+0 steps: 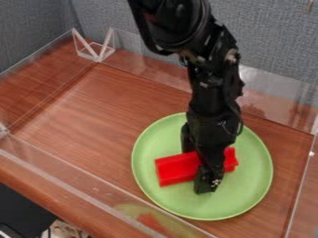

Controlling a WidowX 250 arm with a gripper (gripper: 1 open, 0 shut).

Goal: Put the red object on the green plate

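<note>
A reddish-brown wooden tabletop (87, 102) carries everything, fenced by low clear plastic walls (44, 172). Directly on it, beneath the gripper (207, 181), lies the green plate (162, 149), flat on the wood. Far off from the gripper, toward the back left corner, a small clear wire-like stand (96, 44) sits by the wall.

the green plate (163, 193) sits on a wooden table (87, 107) ringed by clear low walls (50, 191). the red object (179, 167) lies flat on the plate, near its middle. the black arm reaches straight down over it, and the gripper (206, 178) straddles the block's right part with its jaws spread; whether the fingers touch the block cannot be told. a small clear stand (95, 44) sits at the far left corner.
</note>
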